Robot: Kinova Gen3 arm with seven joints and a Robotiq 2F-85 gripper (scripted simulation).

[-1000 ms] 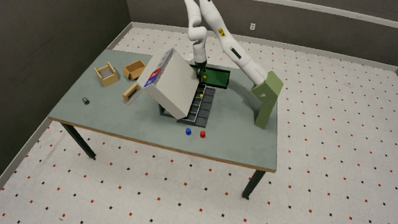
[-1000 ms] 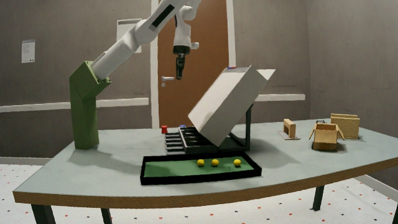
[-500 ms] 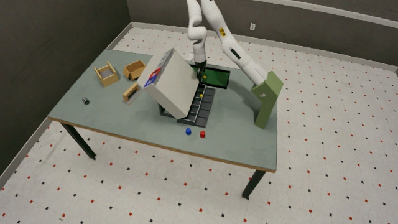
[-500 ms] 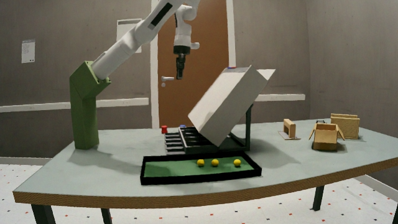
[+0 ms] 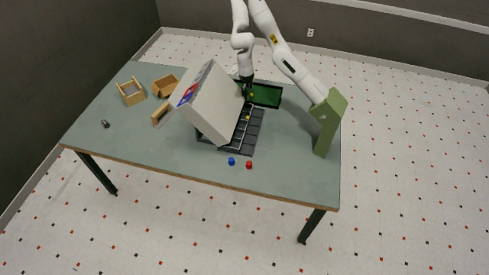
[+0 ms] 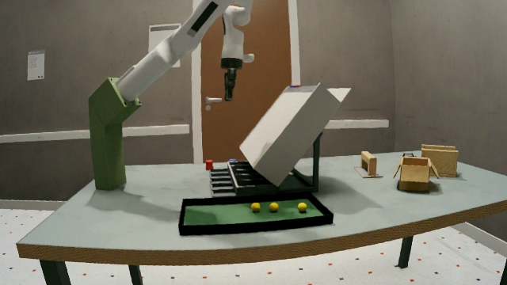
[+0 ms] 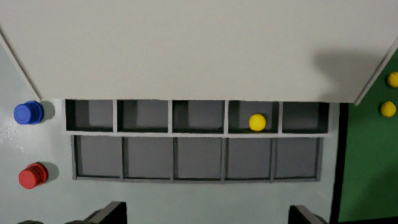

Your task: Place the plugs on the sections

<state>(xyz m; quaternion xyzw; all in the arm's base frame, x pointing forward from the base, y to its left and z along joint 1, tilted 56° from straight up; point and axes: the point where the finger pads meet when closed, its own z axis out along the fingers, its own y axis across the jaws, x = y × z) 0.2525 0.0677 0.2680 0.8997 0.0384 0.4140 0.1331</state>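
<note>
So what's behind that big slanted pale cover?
The cover hides its inside, so no pipes can be seen. Behind it, a dark upright post shows partly; its top is hidden.
</note>
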